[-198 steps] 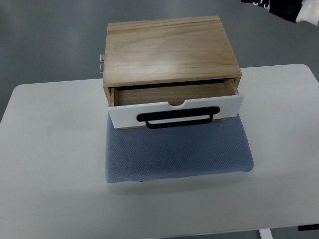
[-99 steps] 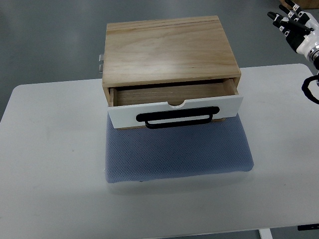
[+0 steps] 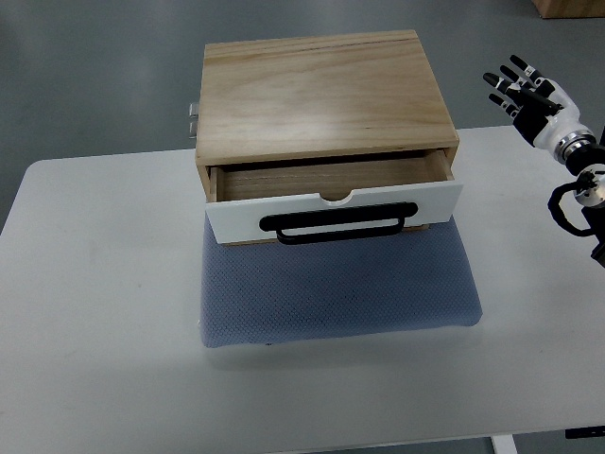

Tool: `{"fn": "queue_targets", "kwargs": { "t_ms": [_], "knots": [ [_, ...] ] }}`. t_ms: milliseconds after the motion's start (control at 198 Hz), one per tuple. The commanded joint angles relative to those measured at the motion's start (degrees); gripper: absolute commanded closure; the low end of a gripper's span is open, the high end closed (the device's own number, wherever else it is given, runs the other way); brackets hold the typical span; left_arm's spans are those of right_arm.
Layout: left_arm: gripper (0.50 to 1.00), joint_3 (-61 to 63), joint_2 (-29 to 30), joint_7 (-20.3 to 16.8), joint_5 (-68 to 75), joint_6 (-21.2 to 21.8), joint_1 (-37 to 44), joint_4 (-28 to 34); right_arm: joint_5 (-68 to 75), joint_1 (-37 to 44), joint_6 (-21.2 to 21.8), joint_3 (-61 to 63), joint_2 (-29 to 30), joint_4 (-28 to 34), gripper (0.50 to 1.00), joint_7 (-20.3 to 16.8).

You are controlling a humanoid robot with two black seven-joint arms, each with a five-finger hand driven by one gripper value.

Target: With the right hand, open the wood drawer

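Note:
A wooden drawer box (image 3: 321,95) stands on a blue-grey mat (image 3: 336,288) on the white table (image 3: 95,312). Its drawer has a white front (image 3: 336,210) with a black handle (image 3: 338,225) and is pulled out a little, showing a strip of its wooden inside. My right hand (image 3: 523,90) is at the right edge, above the table's far right corner, well to the right of the box. Its fingers are spread and it holds nothing. The left arm does not show.
A small metal fitting (image 3: 192,120) sticks out from the box's left side. The grey floor (image 3: 85,66) lies beyond the table's far edge. A bit of a wooden object (image 3: 570,8) shows at the top right corner.
My right hand has come down into view from the top right corner and moved left towards the box. The drawer and box have not moved.

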Motion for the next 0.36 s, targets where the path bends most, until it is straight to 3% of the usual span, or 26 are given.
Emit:
{"fn": "queue_targets", "kwargs": {
  "t_ms": [0,354],
  "knots": [
    [0.500,-0.02,0.00,-0.02,0.00,-0.01,0.00,0.00,0.00,-0.43,3.11,0.08,0.41,0.03,0.556,-0.14],
    [0.500,-0.02,0.00,0.07,0.00,0.08,0.09,0.00,3.87,-1.92,3.55,0.26,1.73,0.03,0.556,-0.75]
  ]
}}
